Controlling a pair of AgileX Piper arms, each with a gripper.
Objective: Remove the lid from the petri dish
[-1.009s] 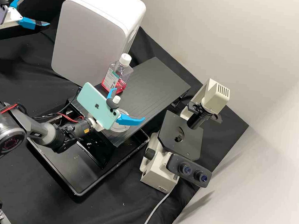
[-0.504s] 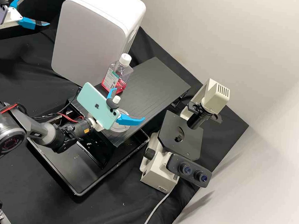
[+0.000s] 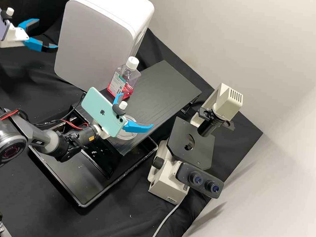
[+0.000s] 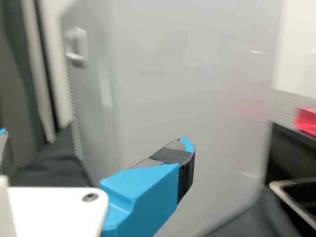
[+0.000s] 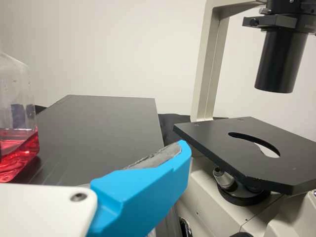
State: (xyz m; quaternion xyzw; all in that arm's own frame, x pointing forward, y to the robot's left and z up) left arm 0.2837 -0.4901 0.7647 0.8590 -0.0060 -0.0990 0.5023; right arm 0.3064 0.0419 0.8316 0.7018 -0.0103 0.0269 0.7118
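The left tool hangs in the air at the far left, above the black surface. Its two blue fingers are spread apart and nothing is between them. It points at the side of a big white box and is very near it. In the left wrist view the box wall is just past the blue finger.

Next comes the right arm, low down, with a flat green block on its wrist. The right tool is over the near corner of a black stand. Its fingers are spread wide too, one tilted up and one lying low.

The petri dish sits on that near corner of the stand. It is round and clear. The low finger crosses over the top of it. I cannot tell if the finger touches it, and I cannot tell the lid from the dish.

Behind the tool, a flask with red liquid and a white cap stands upright on the stand, close to the white box. A black tray lies under the stand.

To the right stands a white and black microscope, just beside the tray.
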